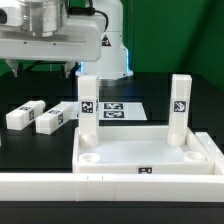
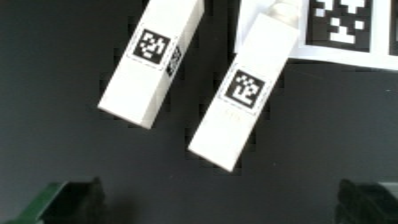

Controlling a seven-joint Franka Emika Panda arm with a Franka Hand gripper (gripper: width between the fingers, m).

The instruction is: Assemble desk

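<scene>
We're abt halfway. In the exterior view the desk panel (image 1: 140, 150) lies flat at 6 o'clock of the frame. Two legs stand upright in its far corners, one (image 1: 88, 105) at 10 o'clock of the panel, the other (image 1: 180, 103) at 2 o'clock. Whether they're fully seated we can't tell. The near sockets, one (image 1: 88, 157) at 8 o'clock and one (image 1: 193, 157) at 4 o'clock, are empty.

Two loose legs, one (image 1: 25, 114) next to the other (image 1: 55, 117), lie flat on the black table (image 1: 155, 85) at 9 o'clock of the frame. They're side by side w/ a gap between, apart from the panel. The marker board (image 1: 118, 108) sits beyond the panel at 12 o'clock.

The gripper (image 2: 217, 205) hangs over the loose pair. In the wrist view its fingers (image 2: 71, 200) are spread wide w/ nothing between them. Left to do, we reckon: grab each loose leg and fit it into a near socket.
</scene>
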